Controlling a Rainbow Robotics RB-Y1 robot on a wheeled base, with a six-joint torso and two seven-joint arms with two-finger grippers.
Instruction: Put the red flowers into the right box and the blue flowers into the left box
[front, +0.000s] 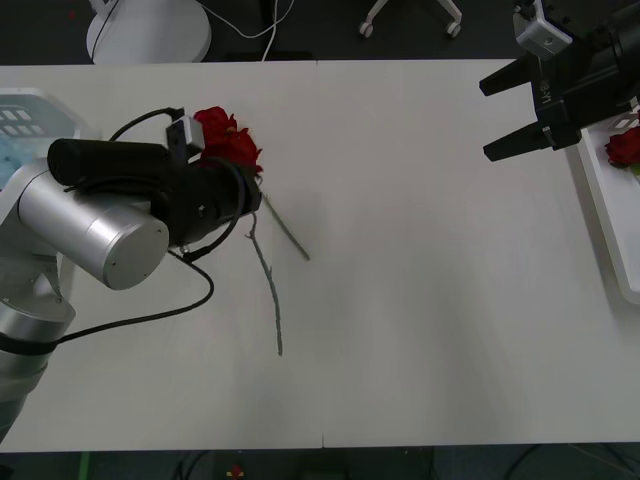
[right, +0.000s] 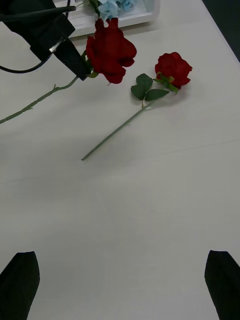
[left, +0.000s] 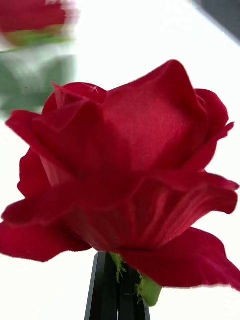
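Observation:
My left gripper (front: 252, 196) is shut on the stem of a red rose (right: 110, 49), just under the bloom (left: 130, 175); its black fingers (left: 117, 292) are pressed together. The held stem (front: 268, 290) trails toward the table's front edge. A second red rose (right: 172, 67) lies on the table beside it, leaves and stem flat. The left box (front: 22, 112) at the far left holds blue flowers (right: 107, 7). The right box (front: 603, 205) at the right edge holds a red rose (front: 624, 148). My right gripper (front: 512, 112) hangs open next to the right box, nothing between its fingers (right: 222, 285).
The white table (front: 430, 300) stretches bare between the two arms. Chair bases and a white stand (front: 148, 30) sit on the dark floor beyond the far edge. A black cable (front: 150, 315) loops from the left arm over the table.

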